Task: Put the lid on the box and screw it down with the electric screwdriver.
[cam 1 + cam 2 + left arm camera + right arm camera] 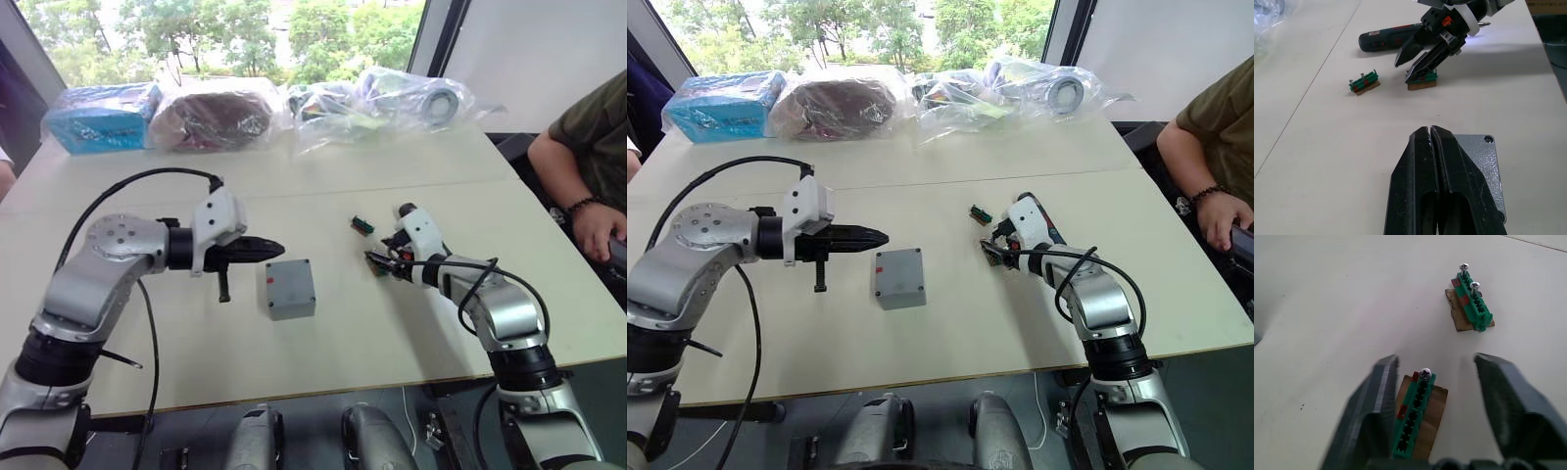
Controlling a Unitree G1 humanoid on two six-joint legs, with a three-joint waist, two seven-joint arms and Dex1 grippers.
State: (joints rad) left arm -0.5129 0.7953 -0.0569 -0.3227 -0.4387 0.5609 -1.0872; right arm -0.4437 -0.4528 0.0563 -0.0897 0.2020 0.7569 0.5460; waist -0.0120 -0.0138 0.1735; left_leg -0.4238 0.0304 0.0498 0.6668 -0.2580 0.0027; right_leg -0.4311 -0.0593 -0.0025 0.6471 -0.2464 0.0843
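Head views first: the box (291,289) sits near the middle of the table (294,372) with the lid (898,272) already lying flush on top, so placement looks done and only the screwing remains. The left gripper (269,248) hovers just above and to the left of the box, fingers pressed together, holding nothing; it seems parked where it could steady the lid. The right gripper (382,260) reaches low over a small green terminal block (377,262), with a second green block (362,226) lying a little farther off. A person's arm (588,211) rests at the right table edge.

Left wrist view: the shut fingers (1442,186) point across the lid, one corner screw hole visible. Beyond, the right gripper straddles the nearer block, and the electric screwdriver (1388,40) lies flat on the table just behind it, untouched.

Right wrist view: the fingers (1376,396) are spread either side of the nearer block, which carries one upright screw; the farther block carries two. Probably these blocks serve as screw holders, though whether a finger touches the block is hard to tell.
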